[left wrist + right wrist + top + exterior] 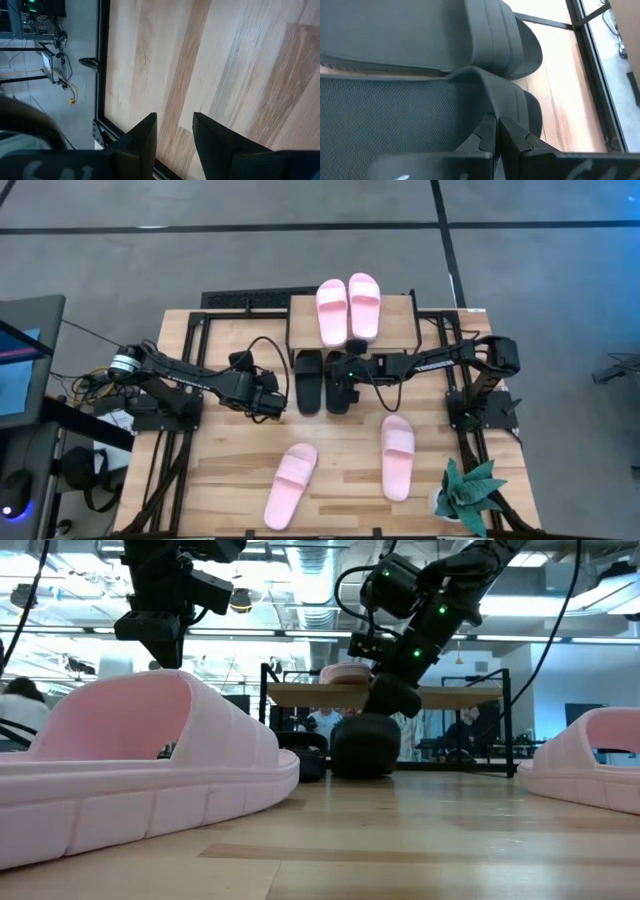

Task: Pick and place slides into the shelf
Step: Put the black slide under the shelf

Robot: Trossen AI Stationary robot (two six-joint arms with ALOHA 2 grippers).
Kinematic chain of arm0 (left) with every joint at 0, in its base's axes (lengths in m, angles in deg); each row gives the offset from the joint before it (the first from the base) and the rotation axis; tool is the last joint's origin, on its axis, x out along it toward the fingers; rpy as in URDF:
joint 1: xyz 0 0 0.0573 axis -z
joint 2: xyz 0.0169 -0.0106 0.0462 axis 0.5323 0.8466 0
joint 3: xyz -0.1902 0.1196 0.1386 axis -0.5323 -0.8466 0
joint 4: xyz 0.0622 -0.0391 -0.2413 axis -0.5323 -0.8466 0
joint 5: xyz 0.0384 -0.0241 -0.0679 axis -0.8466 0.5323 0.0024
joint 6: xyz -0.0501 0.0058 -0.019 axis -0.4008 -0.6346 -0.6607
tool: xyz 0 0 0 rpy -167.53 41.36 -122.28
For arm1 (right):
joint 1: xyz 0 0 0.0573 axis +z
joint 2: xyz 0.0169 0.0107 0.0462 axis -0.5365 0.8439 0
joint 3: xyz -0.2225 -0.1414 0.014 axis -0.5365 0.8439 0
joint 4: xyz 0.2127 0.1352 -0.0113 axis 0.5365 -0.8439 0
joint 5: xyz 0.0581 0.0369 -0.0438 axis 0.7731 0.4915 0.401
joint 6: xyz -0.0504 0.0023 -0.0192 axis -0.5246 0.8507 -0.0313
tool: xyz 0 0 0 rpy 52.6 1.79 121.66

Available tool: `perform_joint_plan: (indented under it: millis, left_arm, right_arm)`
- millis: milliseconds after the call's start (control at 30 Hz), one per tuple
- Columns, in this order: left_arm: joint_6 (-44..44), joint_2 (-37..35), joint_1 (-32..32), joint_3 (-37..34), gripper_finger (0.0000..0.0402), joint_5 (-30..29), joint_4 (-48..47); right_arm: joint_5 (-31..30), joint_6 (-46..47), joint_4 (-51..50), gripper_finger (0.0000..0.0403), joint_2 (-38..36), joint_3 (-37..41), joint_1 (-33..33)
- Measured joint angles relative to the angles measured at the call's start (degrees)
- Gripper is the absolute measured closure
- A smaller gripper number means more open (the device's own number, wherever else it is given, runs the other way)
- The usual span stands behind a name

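Slides are lying in three spots: two pink ones point(348, 308) on top of the shelf point(400, 325), two black ones point(309, 379) on the surface under its front edge, and two more pink ones point(292, 484) loose near the front. The right gripper point(345, 385) is sitting low at the right-hand black slide point(420, 120) with its jaws pressed together — the wrist view is showing them against the strap edge, though I cannot tell whether any rubber is pinched between them. The left gripper point(268, 402) is waiting beside the black pair, jaws apart over bare wood. Doing this step well probably means sliding the black slide squarely under the shelf — parallel to its partner, clear of the thin legs.
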Motion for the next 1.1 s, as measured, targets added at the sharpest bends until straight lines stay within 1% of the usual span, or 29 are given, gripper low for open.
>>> perform_joint_plan:
  millis: [500,600,1100]
  left_arm:
    - [-0.1,0.0,0.0,0.0,0.0286,0.0,0.2]
    - [-0.1,0.0,0.0,0.0,0.0286,0.0,0.2]
    - [-0.1,0.0,0.0,0.0,0.0286,-0.1,0.2]
  right_arm:
    - [0.0,-2.4,1.3,0.0403,0.0,0.0,-1.3]
    - [0.9,-3.4,1.4,0.0403,0.0,0.0,-1.5]
    - [1.4,-3.9,2.1,0.0403,0.0,0.0,-2.4]
